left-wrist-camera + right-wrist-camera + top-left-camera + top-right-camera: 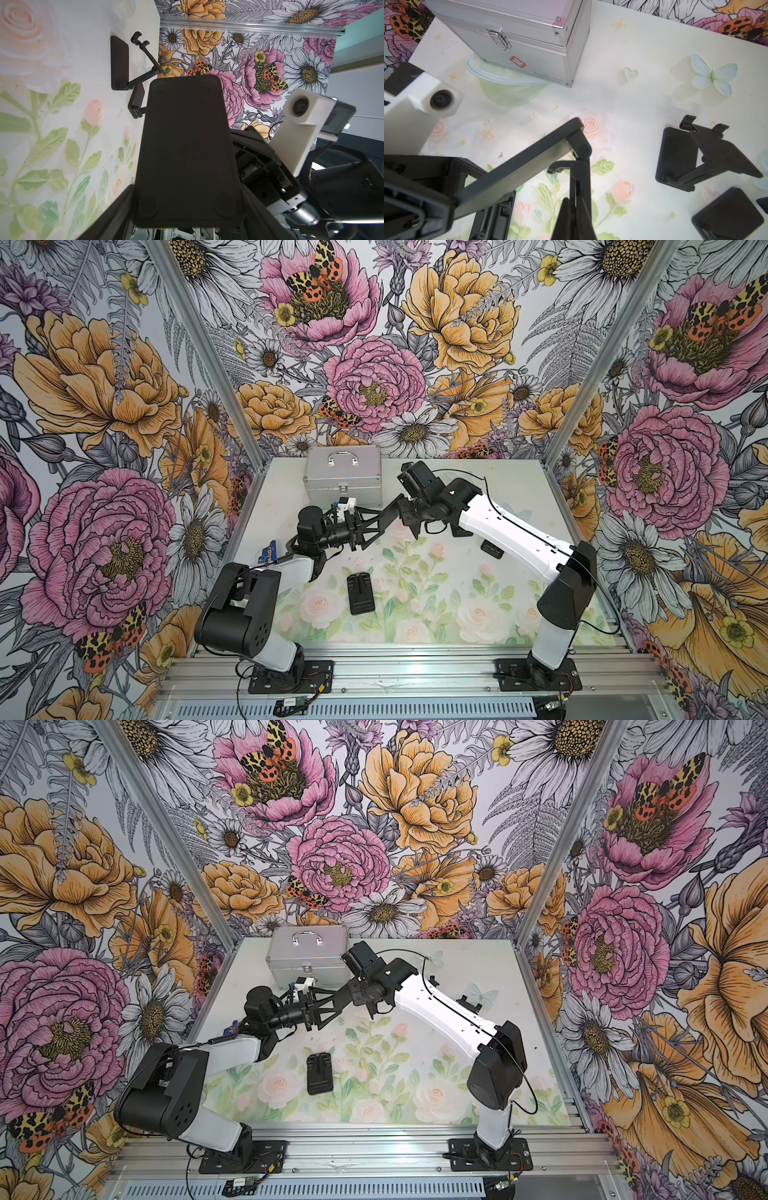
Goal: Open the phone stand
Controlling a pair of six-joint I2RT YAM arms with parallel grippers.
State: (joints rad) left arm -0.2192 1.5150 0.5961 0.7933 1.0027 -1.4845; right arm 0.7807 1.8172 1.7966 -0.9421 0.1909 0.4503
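I hold the phone stand point(519, 164) in the air above the tabletop point(528, 489), near the silver case point(344, 481). My left end effector point(187, 216) is clamped tight on its base plate. My right end effector point(576, 216) is pinched closed on its thin arm.

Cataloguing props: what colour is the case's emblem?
Red emblem; right wrist view shows it best.

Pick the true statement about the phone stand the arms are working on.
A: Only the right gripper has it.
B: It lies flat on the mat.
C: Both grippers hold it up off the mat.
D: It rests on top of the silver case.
C: the left gripper clamps the base of the phone stand and the right gripper pinches its hinged arm, clear of the mat.
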